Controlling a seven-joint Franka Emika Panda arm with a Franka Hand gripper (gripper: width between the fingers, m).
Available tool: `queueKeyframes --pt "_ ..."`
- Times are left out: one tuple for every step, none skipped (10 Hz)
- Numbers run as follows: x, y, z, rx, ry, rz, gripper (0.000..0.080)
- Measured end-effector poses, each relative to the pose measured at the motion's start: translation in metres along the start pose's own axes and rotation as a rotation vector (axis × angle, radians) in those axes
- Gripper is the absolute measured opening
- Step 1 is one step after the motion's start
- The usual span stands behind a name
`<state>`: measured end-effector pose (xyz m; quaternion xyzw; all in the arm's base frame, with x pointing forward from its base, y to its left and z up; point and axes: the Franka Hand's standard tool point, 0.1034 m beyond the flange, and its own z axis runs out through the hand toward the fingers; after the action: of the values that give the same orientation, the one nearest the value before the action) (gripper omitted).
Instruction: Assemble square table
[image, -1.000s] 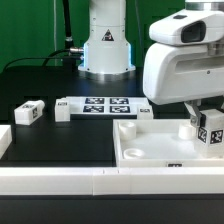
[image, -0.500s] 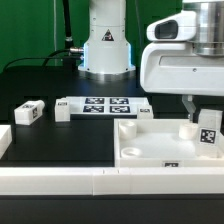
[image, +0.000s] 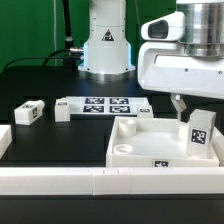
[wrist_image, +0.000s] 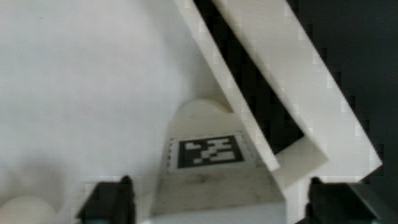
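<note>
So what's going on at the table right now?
The arm's gripper is down over the corner of the square tabletop at the exterior view's right. A tagged white leg stands there, slightly tilted. The jaws sit spread on either side of that leg and don't appear to be clamping it. A second leg lies loose at the exterior view's left, apart from the marker board.

no legible text, coded tag (image: 200, 134) on leg (image: 192, 152)

This is a robotics lab. A white robot base (image: 106, 45) stands on a black bench (image: 40, 85), with a green curtain (image: 30, 25) behind the base, cables (image: 65, 35) beside it, and the tagged marker board (image: 100, 106) in front.
</note>
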<state>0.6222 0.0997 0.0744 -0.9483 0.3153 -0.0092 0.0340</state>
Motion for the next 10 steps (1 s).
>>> queueKeyframes --pt "0.000 0.000 -0.001 0.001 0.001 -0.011 0.0530" --pt "0.001 0.001 -0.013 0.010 0.010 -0.094 0.0628" --pt "-0.005 0.010 -0.029 0.015 0.014 -0.159 0.0643" --pt "-0.013 0.022 -0.038 0.011 0.010 -0.192 0.0643" --pt "-0.019 0.027 -0.040 0.008 0.006 -0.192 0.0648" --pt "-0.018 0.025 -0.037 0.007 0.005 -0.193 0.0649" --pt "-0.018 0.025 -0.036 0.007 0.005 -0.193 0.0649" --pt "-0.018 0.025 -0.036 0.006 0.004 -0.193 0.0649" --pt "-0.018 0.026 -0.036 0.008 0.006 -0.203 0.0649" --pt "-0.024 0.035 -0.036 0.027 0.025 -0.249 0.0649"
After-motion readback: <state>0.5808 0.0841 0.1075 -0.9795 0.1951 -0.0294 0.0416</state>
